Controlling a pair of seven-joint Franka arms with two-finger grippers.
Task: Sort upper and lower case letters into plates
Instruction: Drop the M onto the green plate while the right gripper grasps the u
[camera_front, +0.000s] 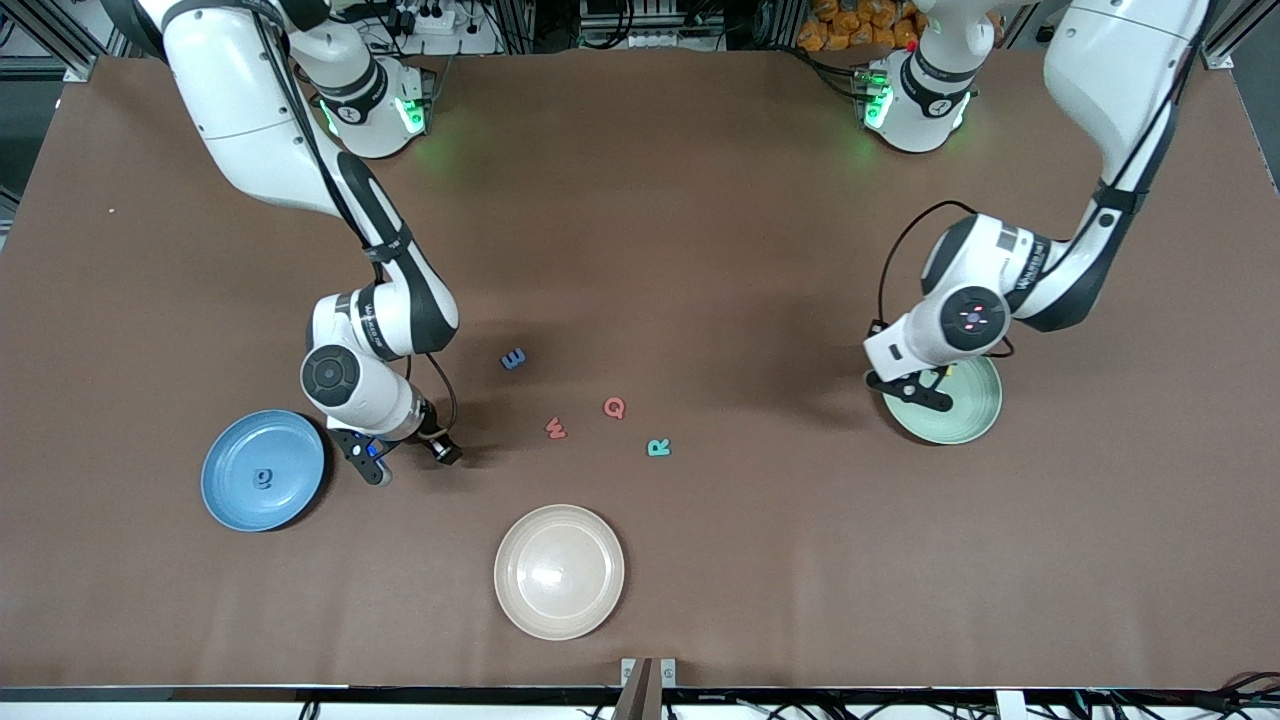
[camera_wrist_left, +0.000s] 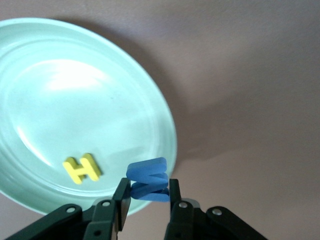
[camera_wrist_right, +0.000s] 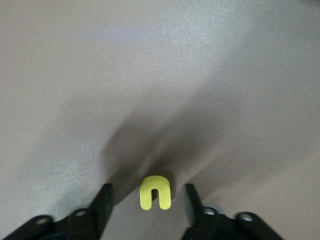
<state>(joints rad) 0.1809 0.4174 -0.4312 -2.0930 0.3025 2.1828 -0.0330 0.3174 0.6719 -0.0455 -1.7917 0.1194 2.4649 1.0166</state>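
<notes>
The mint green plate (camera_front: 965, 415) lies toward the left arm's end of the table. My left gripper (camera_front: 905, 388) hangs over its rim, shut on a blue zigzag letter (camera_wrist_left: 147, 179). A yellow H (camera_wrist_left: 82, 168) lies in that plate (camera_wrist_left: 75, 100). The blue plate (camera_front: 225, 500) lies toward the right arm's end and holds one blue letter (camera_front: 262, 478). My right gripper (camera_front: 372, 460) is low beside the blue plate and open. A small yellow n-shaped letter (camera_wrist_right: 155, 192) lies on the table between its fingers (camera_wrist_right: 105, 200). This letter is hidden in the front view.
A blue E (camera_front: 513, 359), a red W (camera_front: 556, 428), a red Q (camera_front: 614, 407) and a teal R (camera_front: 658, 447) lie loose mid-table. A beige plate (camera_front: 558, 570) sits nearer the front camera than they do.
</notes>
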